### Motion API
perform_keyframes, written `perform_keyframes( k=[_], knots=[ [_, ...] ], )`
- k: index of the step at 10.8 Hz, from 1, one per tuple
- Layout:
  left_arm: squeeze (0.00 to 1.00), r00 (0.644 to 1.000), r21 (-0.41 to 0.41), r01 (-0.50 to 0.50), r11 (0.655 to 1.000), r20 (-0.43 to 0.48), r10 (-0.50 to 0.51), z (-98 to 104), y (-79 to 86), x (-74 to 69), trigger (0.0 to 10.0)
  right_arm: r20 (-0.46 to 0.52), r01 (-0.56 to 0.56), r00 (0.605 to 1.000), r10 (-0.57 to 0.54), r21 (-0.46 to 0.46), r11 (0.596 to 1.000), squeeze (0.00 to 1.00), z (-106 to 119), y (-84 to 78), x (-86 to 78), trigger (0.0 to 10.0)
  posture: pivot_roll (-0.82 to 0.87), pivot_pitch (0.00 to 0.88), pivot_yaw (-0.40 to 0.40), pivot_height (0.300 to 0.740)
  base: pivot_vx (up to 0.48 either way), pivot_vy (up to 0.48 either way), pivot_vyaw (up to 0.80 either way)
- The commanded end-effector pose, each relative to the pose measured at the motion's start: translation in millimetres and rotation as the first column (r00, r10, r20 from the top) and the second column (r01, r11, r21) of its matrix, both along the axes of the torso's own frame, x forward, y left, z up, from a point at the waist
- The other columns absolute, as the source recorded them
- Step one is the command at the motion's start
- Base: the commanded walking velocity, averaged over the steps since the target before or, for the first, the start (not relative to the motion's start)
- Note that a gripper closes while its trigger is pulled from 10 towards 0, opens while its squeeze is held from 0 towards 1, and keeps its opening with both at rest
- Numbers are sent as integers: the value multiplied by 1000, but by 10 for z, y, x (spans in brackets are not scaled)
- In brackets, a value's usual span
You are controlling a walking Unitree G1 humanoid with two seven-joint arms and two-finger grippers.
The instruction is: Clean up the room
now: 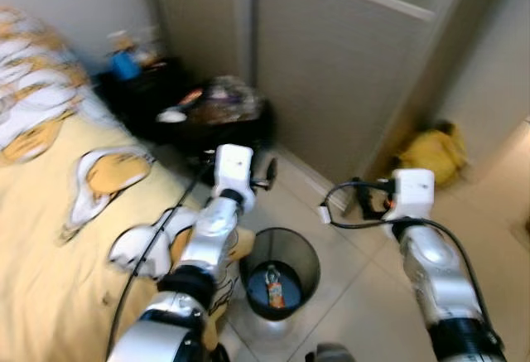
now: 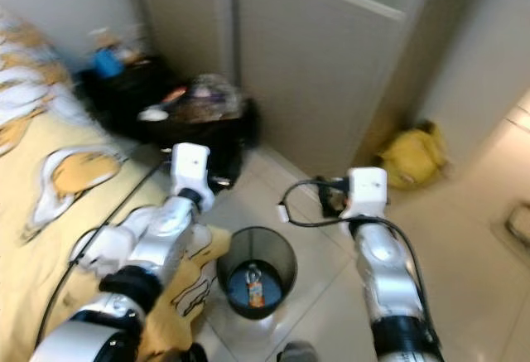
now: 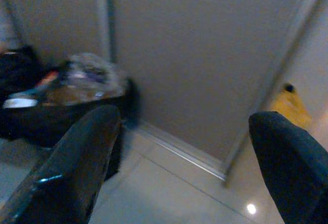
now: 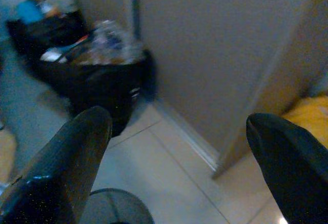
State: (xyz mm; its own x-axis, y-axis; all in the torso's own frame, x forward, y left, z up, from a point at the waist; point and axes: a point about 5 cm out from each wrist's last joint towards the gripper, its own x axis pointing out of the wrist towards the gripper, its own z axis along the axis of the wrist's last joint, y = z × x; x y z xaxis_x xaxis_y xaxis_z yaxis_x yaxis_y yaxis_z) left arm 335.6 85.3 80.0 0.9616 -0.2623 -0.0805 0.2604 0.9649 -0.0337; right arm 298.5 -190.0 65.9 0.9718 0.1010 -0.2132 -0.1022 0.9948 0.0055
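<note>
While both grippers hold their fingers spread and empty, we judge the yellow bag (image 1: 432,153) ahead nearer the right gripper (image 4: 179,162) than the left gripper (image 3: 184,162).

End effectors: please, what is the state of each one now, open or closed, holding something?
Left end effector: open, holding nothing.
Right end effector: open, holding nothing.
</note>
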Motion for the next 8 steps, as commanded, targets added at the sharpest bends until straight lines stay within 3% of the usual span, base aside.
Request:
perform_keyframes(
  k=[1, 3, 6, 8],
  knots=[
    [0, 1000, -3, -5, 1000, 5, 5, 1, 24, -24, 10000, -2, -35, 999, 35, -5, 999, 0, -18, 60, 42, 10000, -79, 37, -44, 740, 0, 0, 0],
    [0, 999, 25, 24, 999, 27, -25, 54, 54, -20, 10000, -2, -122, 993, 122, 9, 993, 0, -20, 244, 121, 10000, -31, 45, -68, 740, 0, 0, 0],
    [0, 997, -5, 8, 1000, 73, -7, 136, 76, -82, 10000, 13, -123, 992, 122, 26, 992, 0, -25, 322, 204, 10000, -11, 45, -55, 740, 0, 0, 0],
    [0, 996, -19, 24, 1000, 92, -22, 155, 84, -138, 10000, 68, -75, 995, 72, 31, 997, 0, 0, 338, 193, 10000, -93, 33, 63, 740, 0, 0, 0]
  ],
)
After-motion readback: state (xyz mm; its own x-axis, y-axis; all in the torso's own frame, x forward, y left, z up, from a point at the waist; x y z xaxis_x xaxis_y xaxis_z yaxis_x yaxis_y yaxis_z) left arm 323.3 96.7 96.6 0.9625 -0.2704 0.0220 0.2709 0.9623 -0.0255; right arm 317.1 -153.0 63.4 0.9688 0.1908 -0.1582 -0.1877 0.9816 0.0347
